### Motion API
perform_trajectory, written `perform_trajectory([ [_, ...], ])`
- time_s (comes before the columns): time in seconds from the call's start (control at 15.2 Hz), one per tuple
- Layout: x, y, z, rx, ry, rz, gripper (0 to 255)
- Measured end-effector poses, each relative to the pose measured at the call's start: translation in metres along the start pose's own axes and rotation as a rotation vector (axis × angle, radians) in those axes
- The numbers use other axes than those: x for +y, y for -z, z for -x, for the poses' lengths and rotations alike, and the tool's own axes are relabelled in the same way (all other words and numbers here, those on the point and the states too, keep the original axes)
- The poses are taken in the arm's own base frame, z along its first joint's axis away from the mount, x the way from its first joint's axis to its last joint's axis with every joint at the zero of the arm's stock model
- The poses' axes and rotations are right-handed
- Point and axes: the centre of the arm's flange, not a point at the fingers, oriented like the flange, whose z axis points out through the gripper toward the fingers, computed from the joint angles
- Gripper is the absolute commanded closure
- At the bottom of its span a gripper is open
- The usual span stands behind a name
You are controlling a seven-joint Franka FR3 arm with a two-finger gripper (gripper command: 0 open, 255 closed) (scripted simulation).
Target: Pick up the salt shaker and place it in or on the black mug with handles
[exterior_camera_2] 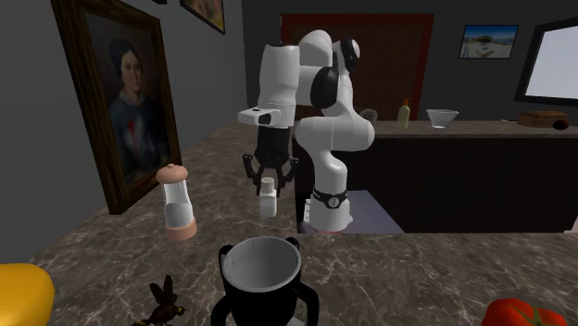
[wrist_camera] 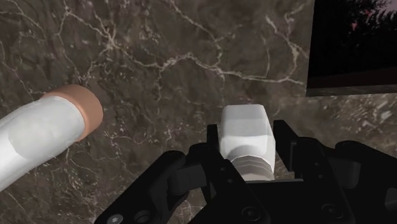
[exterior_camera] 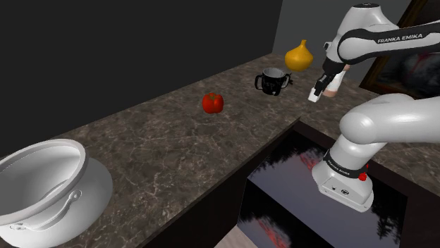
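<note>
Over the dark marble counter (exterior_camera: 155, 141), shoulder view: gripper (exterior_camera: 323, 90) clamped on white salt shaker (exterior_camera: 315, 97), held clear of surface. Black mug (exterior_camera: 271, 79) stands nearby, to view's left.
2nd ext. view: shaker hangs behind mug, apart from it. Pink-capped grinder (exterior_camera_2: 176, 206) upright at view's left.
Wrist view: fingers (wrist_camera: 284, 143) press both sides of shaker, counter below.

Small white squarish shaker (wrist_camera: 247, 127), gripped at its narrower neck by the hand (wrist_camera: 248, 149), hanging roughly upright above the counter (exterior_camera: 176, 141). Black mug (exterior_camera_2: 262, 294), white inside, handle on each side, upright on the counter, apart from the shaker.
</note>
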Motion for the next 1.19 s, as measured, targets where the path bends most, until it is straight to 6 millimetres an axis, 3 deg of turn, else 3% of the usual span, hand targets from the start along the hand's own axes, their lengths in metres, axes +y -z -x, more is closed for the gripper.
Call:
perform_trajectory([
  [1.19,0.010,0.094,-0.008,0.000,0.000,0.000,255],
])
